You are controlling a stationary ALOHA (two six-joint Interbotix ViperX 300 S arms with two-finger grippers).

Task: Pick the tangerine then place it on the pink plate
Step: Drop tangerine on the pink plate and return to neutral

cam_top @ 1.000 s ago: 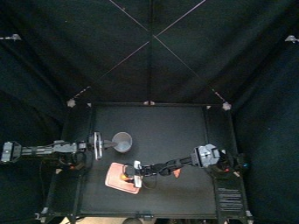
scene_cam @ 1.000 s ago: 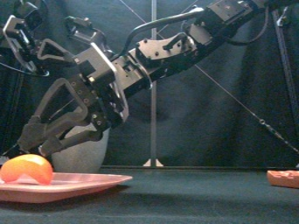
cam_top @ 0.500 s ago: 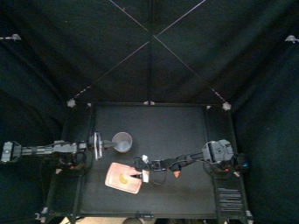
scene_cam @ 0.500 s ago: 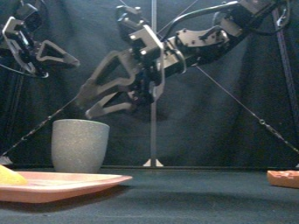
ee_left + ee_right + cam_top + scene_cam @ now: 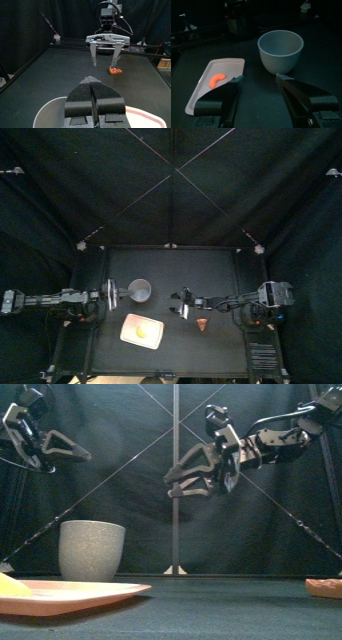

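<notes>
The orange tangerine (image 5: 139, 331) lies on the pink plate (image 5: 150, 340) near the table's front left. The front view shows only its edge (image 5: 11, 584) at the left border, on the plate (image 5: 80, 594). My right gripper (image 5: 183, 303) hangs open and empty in the air, to the right of and above the plate. In the right wrist view its jaws (image 5: 258, 80) frame bare table, with the plate (image 5: 208, 95) and the tangerine (image 5: 216, 80) off to the left. My left gripper (image 5: 110, 293) rests shut at the left, beside the grey cup.
The tall grey speckled cup (image 5: 139, 289) stands just behind the plate, large in the right wrist view (image 5: 280, 50) and at the left in the front view (image 5: 92, 550). A small reddish toy (image 5: 202, 325) lies right of the plate, also at the front view's right edge (image 5: 325, 587).
My right gripper has risen from the plate and drawn back to the right, empty. The tangerine stays on the plate, a little further left. The left arm has not moved.
</notes>
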